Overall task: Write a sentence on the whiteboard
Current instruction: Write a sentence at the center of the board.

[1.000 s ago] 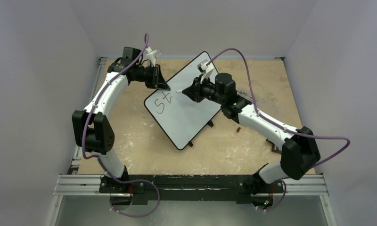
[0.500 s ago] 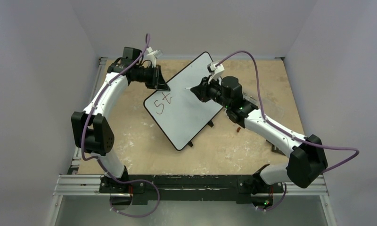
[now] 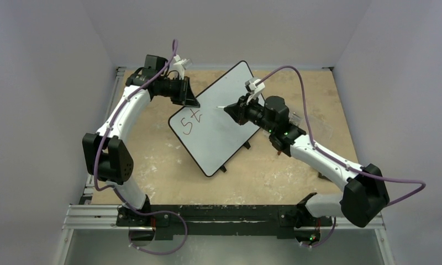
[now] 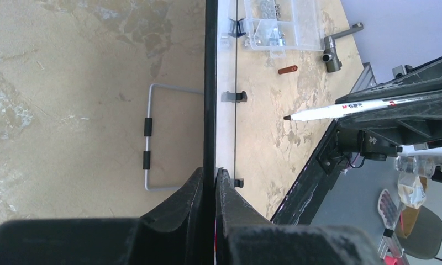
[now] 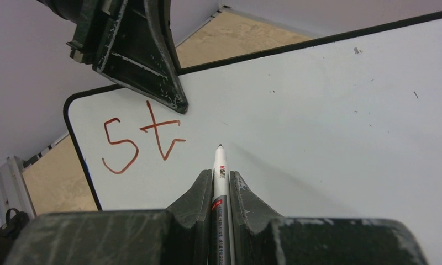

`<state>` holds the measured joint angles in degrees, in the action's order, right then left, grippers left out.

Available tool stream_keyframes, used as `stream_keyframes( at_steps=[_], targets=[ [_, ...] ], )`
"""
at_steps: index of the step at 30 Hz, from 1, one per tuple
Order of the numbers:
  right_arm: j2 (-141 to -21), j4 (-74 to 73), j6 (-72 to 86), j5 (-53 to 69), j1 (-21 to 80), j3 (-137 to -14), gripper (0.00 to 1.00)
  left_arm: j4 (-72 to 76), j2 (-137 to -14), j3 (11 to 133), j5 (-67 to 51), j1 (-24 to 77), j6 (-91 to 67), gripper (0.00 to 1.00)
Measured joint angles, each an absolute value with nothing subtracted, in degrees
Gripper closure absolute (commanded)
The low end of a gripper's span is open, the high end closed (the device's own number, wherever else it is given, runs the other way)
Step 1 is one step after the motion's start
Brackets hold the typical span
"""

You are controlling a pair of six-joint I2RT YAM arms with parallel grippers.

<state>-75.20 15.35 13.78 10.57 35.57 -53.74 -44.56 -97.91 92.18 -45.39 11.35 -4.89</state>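
The whiteboard (image 3: 221, 124) lies diagonally across the table middle, its white face bearing the sentence's red-brown letters "St" (image 3: 191, 119). My left gripper (image 3: 189, 101) is shut on the board's far-left rim. In the left wrist view that black rim (image 4: 210, 83) runs edge-on between the jaws of the left gripper (image 4: 210, 172). My right gripper (image 3: 233, 110) is shut on a white marker (image 5: 220, 165), which sticks out forward from the right gripper (image 5: 220, 175). The marker (image 4: 340, 110) has its tip just right of the letters (image 5: 141, 141), held off the board's surface (image 5: 329, 110).
A clear plastic box of metal bits (image 4: 282, 22), a red marker cap (image 4: 288, 70) and a grey metal fitting (image 4: 332, 55) lie on the table beyond the board's right side. A wire frame (image 4: 150, 141) lies on the other side. Enclosure walls stand close around.
My right arm has carried the marker to the right, away from the "t", and lifted its tip off the board. The left gripper and the board have not moved.
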Motion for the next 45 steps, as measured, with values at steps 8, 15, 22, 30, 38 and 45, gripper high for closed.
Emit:
stream_keyframes(
  at_steps=[8, 15, 22, 30, 38, 45],
  targets=[
    [-73.43, 19.97, 12.80, 12.75, 35.57, -52.34, 1.00, -44.97, -97.47, 92.33, -44.93, 11.73, -4.86, 1.00],
    [-74.04, 22.79, 12.75, 14.52, 35.57, -51.96, 1.00, -45.17, -97.21, 92.36, -44.60, 11.79, -4.86, 1.00],
    [-76.88, 23.59, 12.75, 16.51, 35.57, -52.18, 1.00, -45.47, -96.73, 92.36, -44.18, 12.10, -4.84, 1.00],
    [-81.87, 23.70, 12.97, 19.35, 35.57, -55.48, 1.00, -45.50, -96.62, 92.36, -44.03, 12.16, -4.86, 1.00],
    [-85.10, 24.36, 13.39, 22.22, 35.57, -58.57, 1.00, -45.50, -96.20, 92.36, -43.70, 12.45, -4.84, 1.00],
    [-87.20, 24.73, 13.87, 22.50, 35.57, -60.84, 1.00, -45.50, -96.18, 92.36, -43.68, 12.45, -4.84, 1.00]
  ],
)
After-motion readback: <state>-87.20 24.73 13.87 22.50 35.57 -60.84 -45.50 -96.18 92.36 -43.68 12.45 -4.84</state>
